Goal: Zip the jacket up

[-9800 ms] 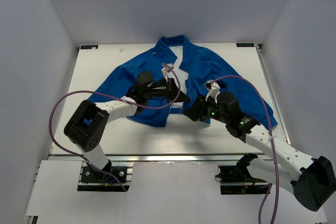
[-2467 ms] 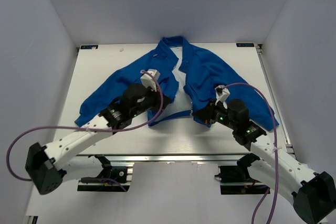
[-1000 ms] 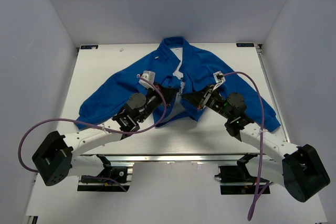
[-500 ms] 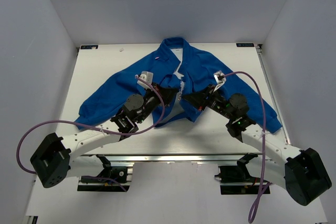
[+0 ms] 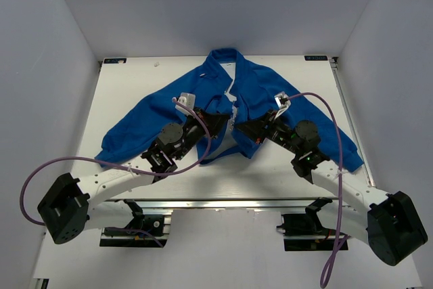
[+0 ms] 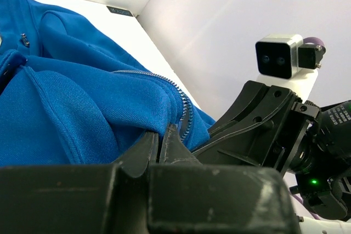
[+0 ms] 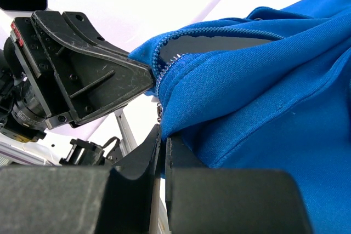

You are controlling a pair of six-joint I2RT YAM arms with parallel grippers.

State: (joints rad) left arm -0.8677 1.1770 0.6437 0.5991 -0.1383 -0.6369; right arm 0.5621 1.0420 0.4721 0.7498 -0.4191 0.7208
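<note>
The bright-blue jacket [image 5: 270, 93] lies spread on the white table [image 5: 128, 79], collar at the far side and sleeves out to both sides. My left gripper [image 5: 222, 120] is shut on the jacket's left front edge. My right gripper [image 5: 242, 126] is shut on the right front edge, and the two meet tip to tip over the middle. In the left wrist view the pale zipper teeth [image 6: 184, 114] run down into my shut left gripper [image 6: 161, 134], with the right gripper's fingers [image 6: 258, 119] just beyond. In the right wrist view blue fabric [image 7: 263, 80] is pinched in my right gripper [image 7: 163, 135], with a small metal zipper pull [image 7: 159, 112] hanging beside it.
The left sleeve [image 5: 118, 140] reaches toward the table's left edge and the right sleeve [image 5: 342, 147] toward the right edge. A metal rail [image 5: 216, 202] runs along the near edge. Purple cables [image 5: 40, 174] loop beside both arms. White walls enclose the table on three sides.
Since 2.5 s ago both grippers have lifted the jacket's lower front edges and brought them together at the middle. Over the last second they only crept slightly closer.
</note>
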